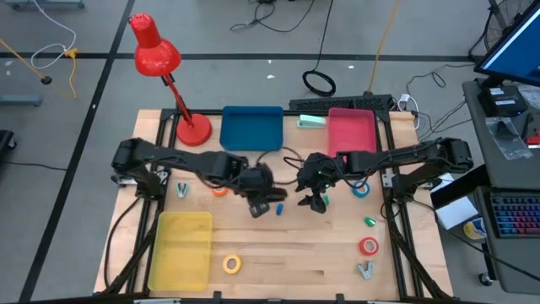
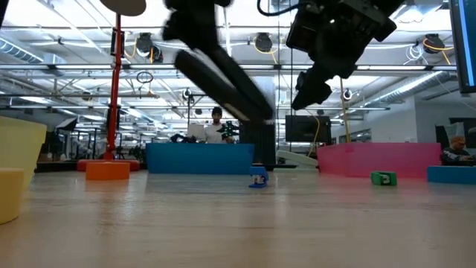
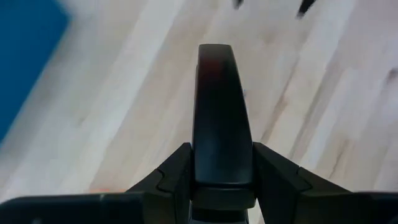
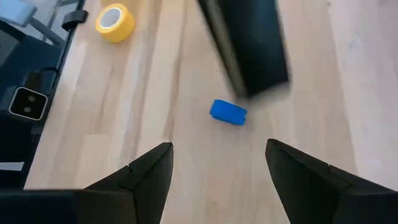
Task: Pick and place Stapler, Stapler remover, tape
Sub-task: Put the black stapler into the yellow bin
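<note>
My left gripper (image 1: pixel 253 187) is over the middle of the table, shut on a black stapler (image 3: pixel 217 106). In the low view the stapler (image 2: pixel 223 78) slants in the air, well above the wood. My right gripper (image 4: pixel 217 168) hangs open just to the right of it, above a tiny solid blue bit (image 4: pixel 228 112). Four tape rings lie flat on the table: orange (image 1: pixel 219 191), blue (image 1: pixel 361 187), red (image 1: pixel 369 246) and yellow (image 1: pixel 232 264). A small metal stapler remover (image 1: pixel 365 270) lies near the red ring, and a similar one (image 1: pixel 181 189) lies by the left arm. My left gripper pinches the stapler's rear end (image 3: pixel 219 177) between its two fingers (image 3: pixel 177 174), one on each long side. The stapler runs forward along the fingers and juts out past their tips. It is lifted clear of the table and tilted, its free end (image 2: pixel 260 112) lower.
A blue tray (image 1: pixel 251 128) and a pink tray (image 1: pixel 350 131) sit at the far edge, a yellow tray (image 1: pixel 181 249) at the near left. A red desk lamp (image 1: pixel 192 128) stands far left. A green bit (image 1: pixel 369 222) lies right of centre.
</note>
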Tool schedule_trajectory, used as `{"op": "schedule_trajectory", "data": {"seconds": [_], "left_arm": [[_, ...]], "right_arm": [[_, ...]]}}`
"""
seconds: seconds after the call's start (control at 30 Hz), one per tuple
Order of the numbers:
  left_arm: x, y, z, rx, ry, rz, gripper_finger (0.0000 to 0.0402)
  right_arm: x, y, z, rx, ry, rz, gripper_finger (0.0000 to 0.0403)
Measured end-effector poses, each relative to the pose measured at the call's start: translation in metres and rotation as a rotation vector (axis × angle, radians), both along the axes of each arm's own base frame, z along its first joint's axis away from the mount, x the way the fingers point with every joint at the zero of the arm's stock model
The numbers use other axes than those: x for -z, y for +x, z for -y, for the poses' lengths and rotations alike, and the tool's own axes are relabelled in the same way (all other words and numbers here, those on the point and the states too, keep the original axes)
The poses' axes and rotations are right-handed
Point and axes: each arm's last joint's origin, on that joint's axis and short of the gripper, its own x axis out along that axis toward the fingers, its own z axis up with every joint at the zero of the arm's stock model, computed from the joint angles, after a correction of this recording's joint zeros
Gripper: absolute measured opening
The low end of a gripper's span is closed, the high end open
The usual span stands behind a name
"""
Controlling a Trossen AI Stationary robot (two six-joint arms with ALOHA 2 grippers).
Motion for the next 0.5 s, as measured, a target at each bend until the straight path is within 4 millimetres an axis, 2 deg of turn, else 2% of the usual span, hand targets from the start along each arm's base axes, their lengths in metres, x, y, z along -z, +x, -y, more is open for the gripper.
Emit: {"op": "schedule_trajectory", "data": {"seconds": [0.23,0.5], "left_arm": [[-0.024,-0.051,0.039,-0.252,0.036,-0.027,0.0134],[-0.024,-0.11,0.107,-0.596,-0.015,-0.035,0.0134]], "right_arm": [[0.0,-0.002,0.006,0.01,-0.014,-0.005,0.0248],[-0.001,-0.002,0.008,0.008,-0.021,0.007,0.0245]]}}
